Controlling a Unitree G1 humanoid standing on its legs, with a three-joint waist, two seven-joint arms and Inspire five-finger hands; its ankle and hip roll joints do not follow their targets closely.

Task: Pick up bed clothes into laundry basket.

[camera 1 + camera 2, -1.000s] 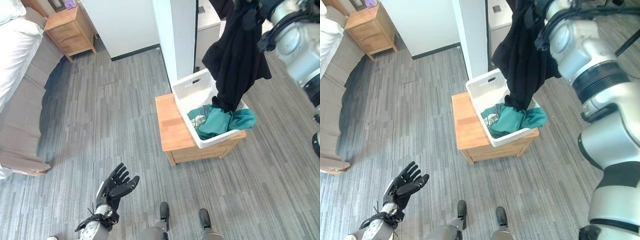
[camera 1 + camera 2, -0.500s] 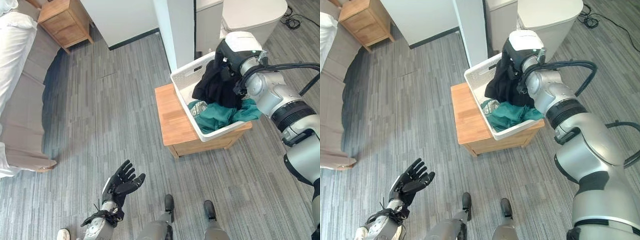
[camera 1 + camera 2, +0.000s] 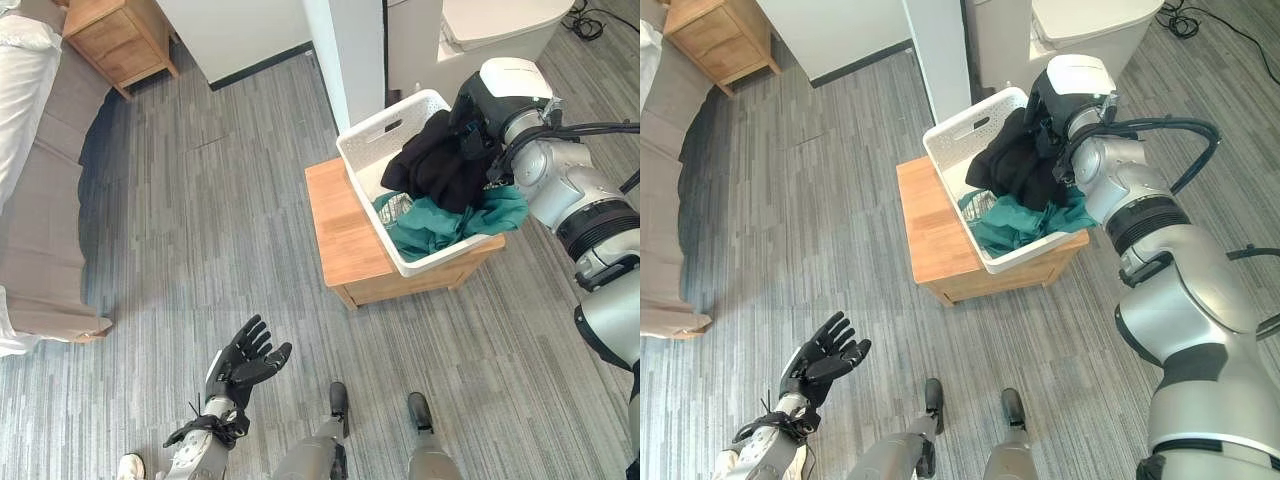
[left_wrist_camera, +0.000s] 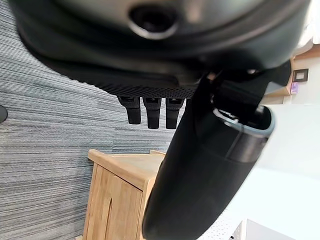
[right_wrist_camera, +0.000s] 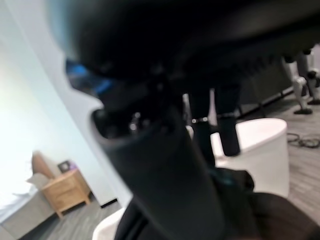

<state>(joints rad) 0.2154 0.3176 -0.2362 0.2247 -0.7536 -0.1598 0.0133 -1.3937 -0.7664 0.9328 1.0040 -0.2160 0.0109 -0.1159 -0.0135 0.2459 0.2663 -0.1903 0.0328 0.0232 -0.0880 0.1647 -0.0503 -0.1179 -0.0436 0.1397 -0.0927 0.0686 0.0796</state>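
Note:
A white laundry basket (image 3: 372, 136) stands on a low wooden table (image 3: 335, 225). In it a black garment (image 3: 432, 172) lies heaped on teal clothes (image 3: 440, 226), part of it draped over the far rim. My right hand (image 3: 472, 128) rests right at the top of the black garment, above the basket's far side. In the right wrist view its fingers (image 5: 227, 125) reach out straight, with the black cloth (image 5: 270, 220) below them. My left hand (image 3: 245, 362) hangs open, palm inward and holding nothing, low over the floor, far from the basket.
A bed with white bedding (image 3: 25, 90) runs along the left edge, a wooden nightstand (image 3: 115, 40) beyond it. A white wall corner (image 3: 350, 50) and a white rounded bin (image 3: 500, 25) stand close behind the basket. Grey plank floor (image 3: 220, 220) lies between bed and table.
The right arm came down from high above the basket, and the hanging black garment now lies heaped inside it. The camera has shifted slightly. The left hand stayed put.

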